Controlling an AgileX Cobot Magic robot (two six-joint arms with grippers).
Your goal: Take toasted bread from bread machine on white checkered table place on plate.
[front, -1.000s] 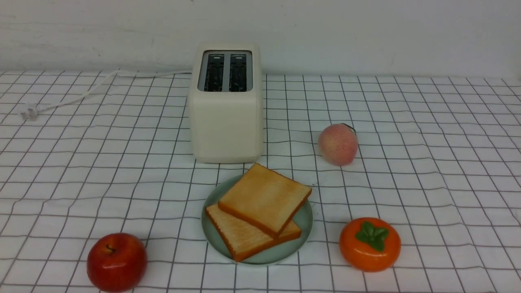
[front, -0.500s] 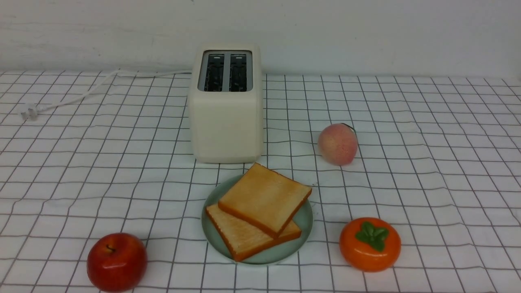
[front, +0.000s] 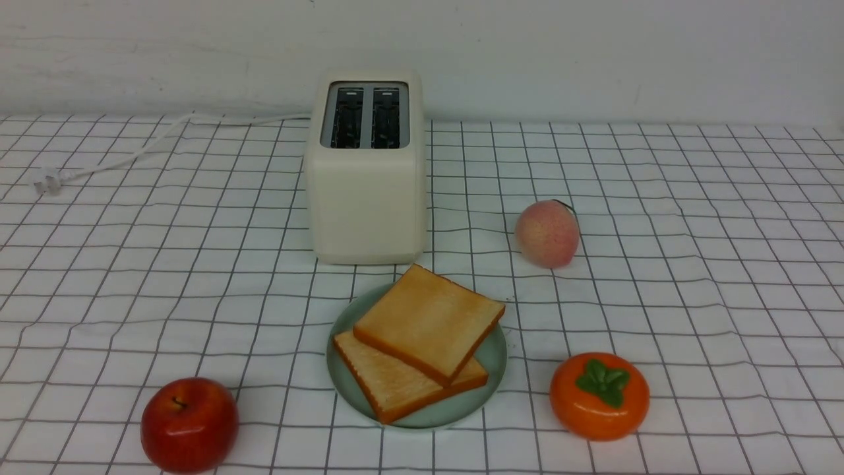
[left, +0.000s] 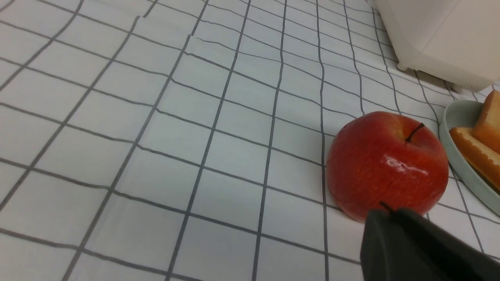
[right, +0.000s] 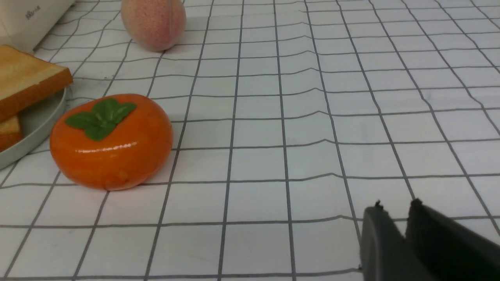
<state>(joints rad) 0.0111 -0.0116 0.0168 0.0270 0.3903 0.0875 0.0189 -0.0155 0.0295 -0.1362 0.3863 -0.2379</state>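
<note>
Toasted bread (front: pixel 422 343): two slices, stacked flat and overlapping on plate (front: pixel 493 359), upper slice skewed so one corner overhangs the rim toward the bread machine (front: pixel 366 191). Both slots of the machine dark and empty in the front view. Plate just in front of the machine, on white checkered table (front: pixel 692 297). Judged: transfer complete, nothing left to lift.

Relation to tools: neither arm visible in the front view, so both judged pulled back toward the near edge of the table. Bread lying forward of both and between them. Left gripper (left: pixel 384 218) close in front of red apple (left: pixel 386 164), plate rim (left: pixel 455 156) just past the apple. Right gripper (right: pixel 394 218) well apart from orange persimmon (right: pixel 111 140), plate (right: pixel 35 127) beyond that. Left arm judged the nearer to the plate.

Tool state: left fingertips pressed together with no gap, holding nothing. Right tips parted by a narrow slit, empty; whether opening or closing not determinable.

View differences: front view alone gives the empty slots, the whole stack, power cord (front: pixel 132 155). Wrist views alone give the grippers. Right wrist view adds peach (right: pixel 153 23) near the machine's corner and the upper slice's edge overhanging the rim; left wrist view only a sliver of crust (left: pixel 474 150).
</note>
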